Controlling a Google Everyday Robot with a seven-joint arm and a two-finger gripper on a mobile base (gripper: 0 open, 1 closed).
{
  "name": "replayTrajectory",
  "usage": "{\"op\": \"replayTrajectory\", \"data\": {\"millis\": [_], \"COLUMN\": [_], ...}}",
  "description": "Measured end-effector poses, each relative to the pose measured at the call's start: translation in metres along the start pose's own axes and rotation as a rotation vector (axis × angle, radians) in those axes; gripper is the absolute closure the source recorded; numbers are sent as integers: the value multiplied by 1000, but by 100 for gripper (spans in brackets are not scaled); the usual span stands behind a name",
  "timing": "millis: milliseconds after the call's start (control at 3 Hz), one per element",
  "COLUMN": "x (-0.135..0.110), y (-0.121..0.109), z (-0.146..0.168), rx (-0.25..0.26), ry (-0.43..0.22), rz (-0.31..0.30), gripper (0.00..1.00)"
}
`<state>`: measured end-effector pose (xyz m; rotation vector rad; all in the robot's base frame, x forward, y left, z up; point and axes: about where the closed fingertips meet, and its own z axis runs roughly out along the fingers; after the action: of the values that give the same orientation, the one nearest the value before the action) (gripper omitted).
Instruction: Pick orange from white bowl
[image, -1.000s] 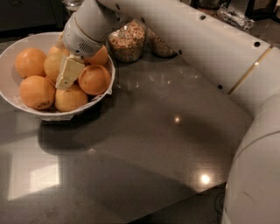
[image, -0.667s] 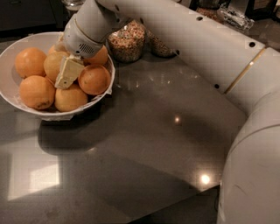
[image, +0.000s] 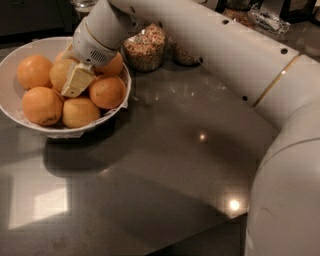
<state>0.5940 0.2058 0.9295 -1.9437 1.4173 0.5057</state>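
The white bowl (image: 15, 56) stands at the far left of the dark counter and holds several oranges. The paler, more yellow orange (image: 59, 74) lies near the middle of the pile. My gripper (image: 71, 82) reaches down into the bowl from the upper right and is pressed against that orange's right side, with its cream tip low among the fruit. Deeper oranges (image: 34, 71) (image: 107, 91) lie around it. The arm's white wrist (image: 100, 35) hides the back of the pile.
Two glass jars of mixed grains (image: 146, 47) (image: 182, 54) stand just right of the bowl, behind the arm. My white arm (image: 280, 150) crosses the right side of the view. The dark glossy counter (image: 165, 165) stretches in front.
The gripper has stayed in the bowl against the pale orange, shifting only slightly left. The arm's near part fills more of the lower right.
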Motion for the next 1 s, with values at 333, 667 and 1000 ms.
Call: {"op": "replayTrajectory", "data": {"millis": [333, 667, 1000], "x": [0, 0, -1], "y": [0, 0, 0], "z": [0, 0, -1], "rx": [0, 0, 1], "ry": [0, 0, 0], "rz": [0, 0, -1], "gripper": [95, 100, 100]}}
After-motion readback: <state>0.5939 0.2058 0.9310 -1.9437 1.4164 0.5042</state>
